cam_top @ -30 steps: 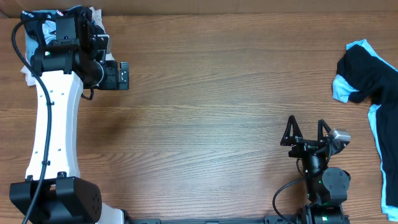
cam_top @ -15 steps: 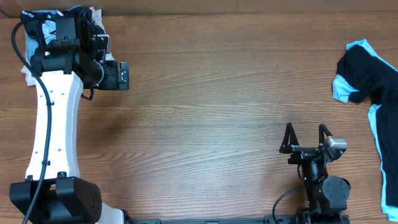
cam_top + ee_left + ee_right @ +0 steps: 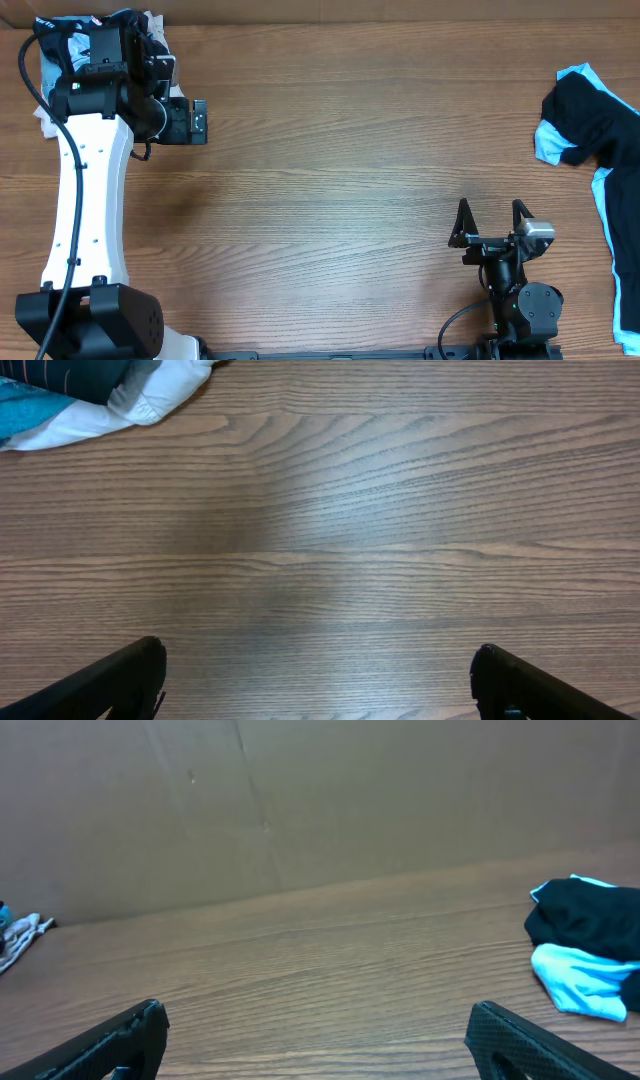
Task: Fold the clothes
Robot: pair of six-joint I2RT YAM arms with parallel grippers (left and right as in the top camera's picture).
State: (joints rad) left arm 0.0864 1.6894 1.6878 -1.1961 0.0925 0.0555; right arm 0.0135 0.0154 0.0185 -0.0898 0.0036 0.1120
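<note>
1. Jaws apart on right gripper (image 3: 490, 206), near the table's (image 3: 330, 180) front edge; a garment (image 3: 590, 130) lies at the right edge, a pile (image 3: 47, 68) at the far left corner.
2. Left gripper (image 3: 320, 695) jaws apart above the table; pile beyond.
3. Right jaws wide; garment at right edge.

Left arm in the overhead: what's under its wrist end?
A heap of clothes, black, light blue and white bits showing around the left arm. The arm covers most of it, so garment count is unclear.

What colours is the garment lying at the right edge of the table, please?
The garment is black with light-blue panels; the overhead view shows it best.
</note>
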